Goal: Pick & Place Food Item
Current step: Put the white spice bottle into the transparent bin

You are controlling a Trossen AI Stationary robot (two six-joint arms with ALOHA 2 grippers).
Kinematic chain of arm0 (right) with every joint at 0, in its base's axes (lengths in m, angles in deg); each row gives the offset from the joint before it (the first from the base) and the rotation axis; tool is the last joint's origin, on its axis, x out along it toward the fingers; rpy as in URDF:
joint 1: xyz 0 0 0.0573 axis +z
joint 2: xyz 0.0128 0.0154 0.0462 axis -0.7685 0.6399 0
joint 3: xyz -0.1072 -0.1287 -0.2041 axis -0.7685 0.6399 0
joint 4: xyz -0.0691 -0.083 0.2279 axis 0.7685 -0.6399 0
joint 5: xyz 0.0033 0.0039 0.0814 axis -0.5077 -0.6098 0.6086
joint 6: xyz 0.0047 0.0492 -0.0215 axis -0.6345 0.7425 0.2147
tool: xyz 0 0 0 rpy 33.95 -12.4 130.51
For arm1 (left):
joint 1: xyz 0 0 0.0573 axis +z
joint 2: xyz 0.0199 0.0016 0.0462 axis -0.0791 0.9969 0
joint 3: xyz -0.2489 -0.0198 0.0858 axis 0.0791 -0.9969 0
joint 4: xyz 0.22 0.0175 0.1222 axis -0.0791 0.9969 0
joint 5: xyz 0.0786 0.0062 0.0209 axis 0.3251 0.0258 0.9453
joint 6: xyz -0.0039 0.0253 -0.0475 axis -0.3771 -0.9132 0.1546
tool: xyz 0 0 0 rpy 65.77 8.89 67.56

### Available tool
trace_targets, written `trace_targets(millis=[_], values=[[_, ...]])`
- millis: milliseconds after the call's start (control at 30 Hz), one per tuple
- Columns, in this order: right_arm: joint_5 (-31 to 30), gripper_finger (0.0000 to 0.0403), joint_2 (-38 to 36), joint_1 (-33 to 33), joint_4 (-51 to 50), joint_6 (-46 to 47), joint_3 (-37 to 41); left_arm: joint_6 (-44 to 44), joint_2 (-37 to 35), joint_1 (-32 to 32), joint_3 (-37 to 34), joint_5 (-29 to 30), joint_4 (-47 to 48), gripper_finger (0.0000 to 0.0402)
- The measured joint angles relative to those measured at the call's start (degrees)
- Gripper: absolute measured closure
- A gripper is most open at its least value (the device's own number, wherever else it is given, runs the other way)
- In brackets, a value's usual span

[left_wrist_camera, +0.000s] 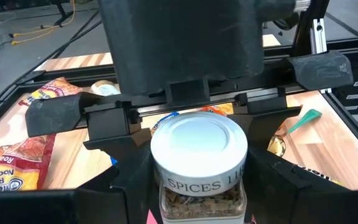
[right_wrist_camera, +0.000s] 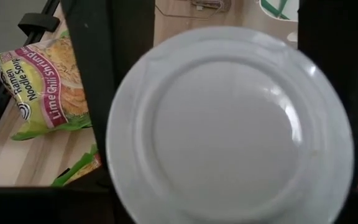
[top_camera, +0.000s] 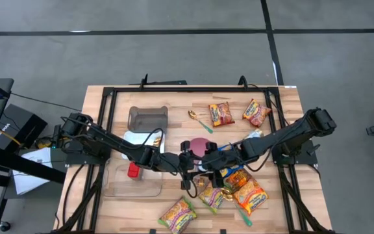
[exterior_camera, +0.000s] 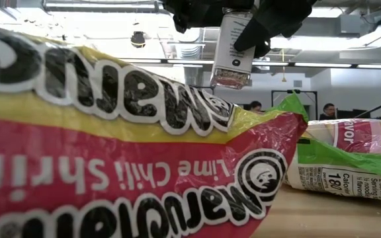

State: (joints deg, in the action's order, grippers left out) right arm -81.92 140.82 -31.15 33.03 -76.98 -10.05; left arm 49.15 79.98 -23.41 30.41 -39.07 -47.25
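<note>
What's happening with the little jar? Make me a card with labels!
thing held: spice jar, white lid
where: up in the air, over the middle of the table
left gripper: shut on the jar's sides
right gripper: open, facing the lid
lying around: noodle packets on the table

Spice jar (left_wrist_camera: 199,163): label band under the white lid reads "SPICES", further letters cut off.

Noodle packet (right_wrist_camera: 45,84), right wrist view: "Ramen Noodle Soup", "Lime Chili Shrimp".

Large packet (exterior_camera: 124,145), low view, print upside down: "Maruchan", "Lime Chili Shri...".

Second packet (exterior_camera: 349,165) beside it: "18", "Calorie...", "2 servings".

Packet (left_wrist_camera: 11,163), left wrist view: "Noodle".
</note>
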Motion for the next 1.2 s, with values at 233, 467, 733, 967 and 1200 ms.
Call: trace_targets(millis=[233,467,733,967,1200], values=[[0.2,0.0160,-2.2,-0.9,-1.7,0.1,0.0,-0.1,-0.1,-0.3,0.0,0.6,2.4,0.0207],[-0.3,0.0160,-5.9,-0.7,-4.4,0.6,0.3,0.1,-2.5,-2.0,-0.9,4.8,4.7,0.0207],[-3.3,0.0159,-7.6,1.6,-5.6,0.7,0.3,1.3,-10.5,-6.5,-9.3,11.3,-3.3,0.0207],[-4.6,0.0159,-7.6,2.6,-6.4,1.3,0.3,5.0,-20.2,-13.5,-19.9,21.0,-9.4,0.0207],[-4.7,0.0159,-7.6,2.6,-5.7,1.3,0.3,10.0,-26.1,-24.3,-26.4,31.7,-10.0,0.0207]])
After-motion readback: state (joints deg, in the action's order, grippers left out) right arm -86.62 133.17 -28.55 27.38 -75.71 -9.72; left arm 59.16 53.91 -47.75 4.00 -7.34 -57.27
